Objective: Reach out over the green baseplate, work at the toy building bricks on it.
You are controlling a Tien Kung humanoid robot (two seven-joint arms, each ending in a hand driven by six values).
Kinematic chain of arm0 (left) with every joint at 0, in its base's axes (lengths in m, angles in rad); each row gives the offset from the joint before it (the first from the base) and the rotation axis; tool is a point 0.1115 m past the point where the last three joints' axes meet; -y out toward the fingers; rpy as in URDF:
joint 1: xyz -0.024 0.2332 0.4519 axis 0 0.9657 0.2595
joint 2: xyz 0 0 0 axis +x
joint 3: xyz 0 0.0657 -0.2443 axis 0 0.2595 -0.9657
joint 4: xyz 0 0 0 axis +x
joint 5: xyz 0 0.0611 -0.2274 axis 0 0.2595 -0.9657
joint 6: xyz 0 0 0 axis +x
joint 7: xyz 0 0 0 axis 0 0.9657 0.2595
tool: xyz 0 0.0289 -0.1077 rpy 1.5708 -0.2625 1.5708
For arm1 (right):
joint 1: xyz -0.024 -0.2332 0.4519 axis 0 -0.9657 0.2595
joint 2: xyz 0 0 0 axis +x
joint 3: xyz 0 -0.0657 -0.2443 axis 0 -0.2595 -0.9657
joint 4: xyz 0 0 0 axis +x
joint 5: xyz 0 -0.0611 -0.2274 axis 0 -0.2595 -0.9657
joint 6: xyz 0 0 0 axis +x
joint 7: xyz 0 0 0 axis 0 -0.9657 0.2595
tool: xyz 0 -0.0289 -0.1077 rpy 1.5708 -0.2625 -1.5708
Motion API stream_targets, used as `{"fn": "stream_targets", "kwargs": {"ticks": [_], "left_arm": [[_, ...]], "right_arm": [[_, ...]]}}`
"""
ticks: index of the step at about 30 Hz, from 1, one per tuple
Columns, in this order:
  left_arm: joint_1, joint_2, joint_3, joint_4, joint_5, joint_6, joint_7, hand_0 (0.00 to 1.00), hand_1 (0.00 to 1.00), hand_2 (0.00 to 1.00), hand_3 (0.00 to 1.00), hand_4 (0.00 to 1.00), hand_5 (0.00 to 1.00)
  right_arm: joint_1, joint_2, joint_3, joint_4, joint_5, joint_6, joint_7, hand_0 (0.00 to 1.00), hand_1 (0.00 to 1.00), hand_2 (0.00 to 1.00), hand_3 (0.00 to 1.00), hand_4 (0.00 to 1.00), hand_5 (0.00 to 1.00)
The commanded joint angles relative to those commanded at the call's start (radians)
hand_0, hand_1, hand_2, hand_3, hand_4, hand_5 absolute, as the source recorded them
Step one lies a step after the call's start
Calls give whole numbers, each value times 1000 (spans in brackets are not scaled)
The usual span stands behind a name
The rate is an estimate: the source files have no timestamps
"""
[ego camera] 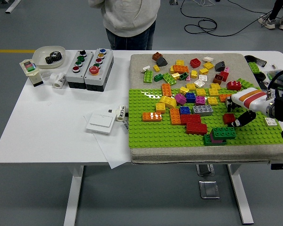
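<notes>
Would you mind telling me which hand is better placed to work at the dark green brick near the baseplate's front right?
Probably the right. The right hand already hangs over the green baseplate, just right of the dark green brick. No left hand is in view.

Right arm (279, 107): black segments entering from the right edge, with a black cable looped above the wrist region. Forearm cover (249, 100): glossy white shell marked with an orange-red band and a narrower reddish stripe. Right hand (243, 118): black, with slender black fingers (246, 117); finer detail of the joints is too small to resolve. Person (127, 19) at the table's far side: light grey sweatshirt with ribbed hem, worn over dark blue trousers.
</notes>
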Motion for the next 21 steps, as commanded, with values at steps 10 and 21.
{"fn": "stream_targets", "kwargs": {"ticks": [10,21], "left_arm": [[-1,-1,12,-3,-23,4,-6,596,724,698,557,587,611],[-1,-4,13,-1,-37,6,-11,598,726,702,557,587,608]], "right_arm": [[-13,-1,-2,-2,-4,-15,3,353,489,542,507,863,417],[-20,0,-3,-9,-5,-57,9,318,438,498,483,744,366]]}}
